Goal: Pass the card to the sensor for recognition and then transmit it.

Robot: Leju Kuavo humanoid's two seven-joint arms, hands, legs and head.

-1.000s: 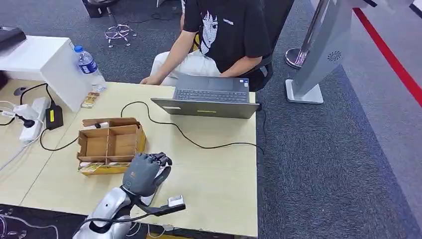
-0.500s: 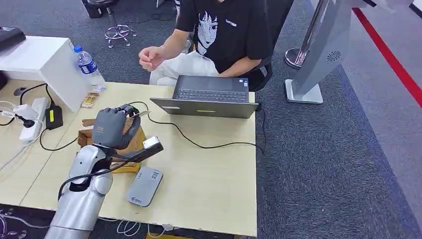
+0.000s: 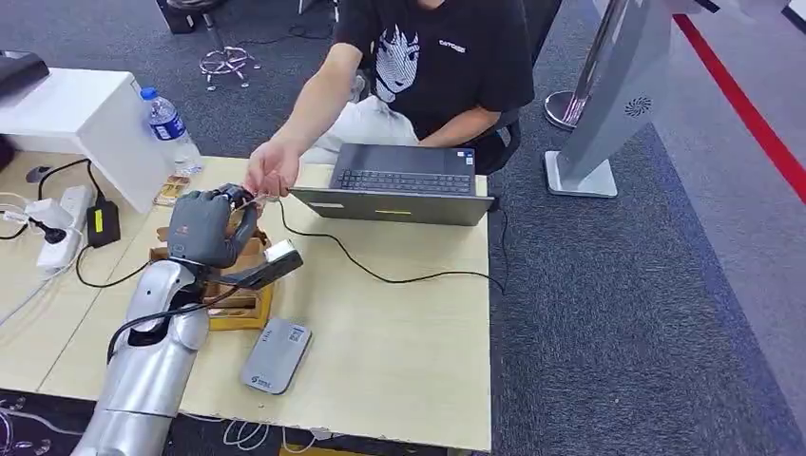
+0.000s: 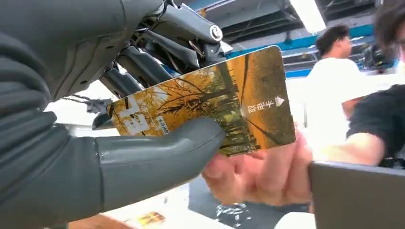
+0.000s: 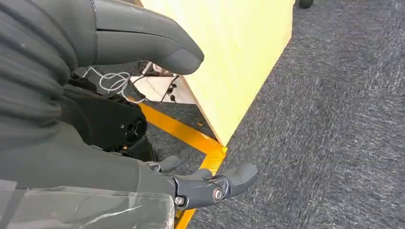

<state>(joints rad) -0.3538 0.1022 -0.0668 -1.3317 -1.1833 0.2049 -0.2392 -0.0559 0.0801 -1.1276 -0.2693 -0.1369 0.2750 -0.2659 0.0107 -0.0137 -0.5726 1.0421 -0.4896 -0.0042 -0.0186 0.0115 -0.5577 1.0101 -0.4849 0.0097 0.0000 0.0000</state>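
My left hand [image 3: 203, 228] is raised over the cardboard box and pinches a card [image 4: 210, 107] printed with yellow autumn trees between thumb and fingers. In the head view the card [image 3: 249, 201] shows edge-on at my fingertips. A seated person's hand [image 3: 267, 175] reaches across the table and takes hold of the card's far end; that same hand [image 4: 258, 176] grips it from beneath in the left wrist view. The grey card sensor [image 3: 276, 355] lies flat near the table's front edge, to the right of my forearm. My right hand [image 5: 143, 124] hangs beside the table over the carpet, fingers apart, holding nothing.
A sectioned cardboard box [image 3: 239, 290] sits under my left hand. An open laptop [image 3: 399, 183] with a black cable stands in front of the person. A water bottle [image 3: 169, 124], white box [image 3: 81, 119] and power strip [image 3: 59, 223] crowd the far left. Grey carpet lies to the right.
My left hand has lifted from the sensor at the table's front and carried the card up toward the person. The person's hand reached down and has taken hold of the card.
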